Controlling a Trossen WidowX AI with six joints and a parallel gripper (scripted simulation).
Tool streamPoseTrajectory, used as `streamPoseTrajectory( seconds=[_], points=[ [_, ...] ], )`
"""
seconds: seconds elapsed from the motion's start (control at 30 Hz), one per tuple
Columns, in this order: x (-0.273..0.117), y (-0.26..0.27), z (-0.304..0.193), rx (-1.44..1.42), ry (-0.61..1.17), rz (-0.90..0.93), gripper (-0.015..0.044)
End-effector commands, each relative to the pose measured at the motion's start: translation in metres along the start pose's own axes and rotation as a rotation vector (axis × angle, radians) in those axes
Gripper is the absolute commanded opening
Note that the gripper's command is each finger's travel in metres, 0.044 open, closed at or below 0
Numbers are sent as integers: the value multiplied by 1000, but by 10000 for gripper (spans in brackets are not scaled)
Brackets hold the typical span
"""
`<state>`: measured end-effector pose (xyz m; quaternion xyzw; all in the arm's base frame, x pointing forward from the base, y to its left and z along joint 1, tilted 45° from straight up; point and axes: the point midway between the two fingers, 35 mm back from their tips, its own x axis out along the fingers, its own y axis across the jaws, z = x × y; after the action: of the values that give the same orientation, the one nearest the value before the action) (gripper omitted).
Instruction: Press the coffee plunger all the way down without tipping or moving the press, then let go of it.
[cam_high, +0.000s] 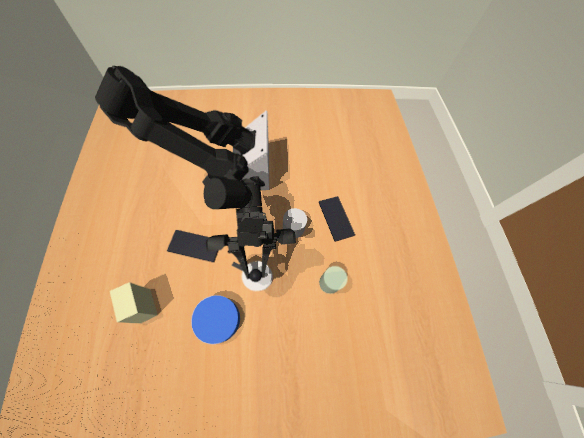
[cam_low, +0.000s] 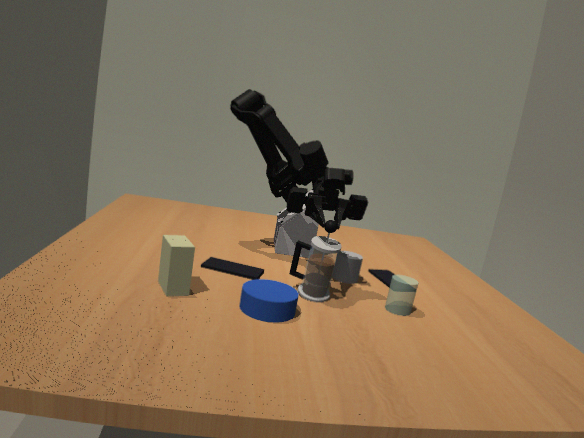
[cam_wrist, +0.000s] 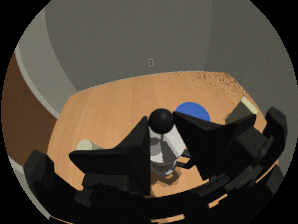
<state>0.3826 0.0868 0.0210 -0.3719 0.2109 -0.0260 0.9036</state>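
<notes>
The coffee press (cam_low: 318, 277) (cam_high: 257, 285) stands on the table with its black handle (cam_low: 295, 261) to the left in the exterior view. Its body leans a little to the right there, top over base. The black plunger knob (cam_high: 255, 275) (cam_low: 330, 227) (cam_wrist: 161, 121) is a short way above the white lid (cam_low: 326, 244), with a short piece of thin rod showing between. My gripper (cam_high: 256, 274) (cam_low: 330, 225) (cam_wrist: 160, 117) is shut on the knob, one fingertip on each side. The filter inside the body cannot be made out clearly.
A grey cylinder (cam_high: 296, 219) (cam_low: 348, 266) stands close behind the press. A pale green glass (cam_high: 335, 279) (cam_low: 401, 295), a blue disc (cam_high: 215, 320) (cam_low: 269, 300) and a yellow block (cam_high: 125, 302) (cam_low: 175, 265) stand around it. Two dark flat slabs (cam_high: 337, 218) (cam_low: 232, 268) lie farther back.
</notes>
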Motion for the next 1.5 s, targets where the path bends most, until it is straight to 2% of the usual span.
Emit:
streamPoseTrajectory(
  seconds=[0.0, 1.47],
  points=[
    [6, 0, -13, -22, 46, -8, 115],
    [12, 1, -4, -15, 35, -5, 115]
  ],
)
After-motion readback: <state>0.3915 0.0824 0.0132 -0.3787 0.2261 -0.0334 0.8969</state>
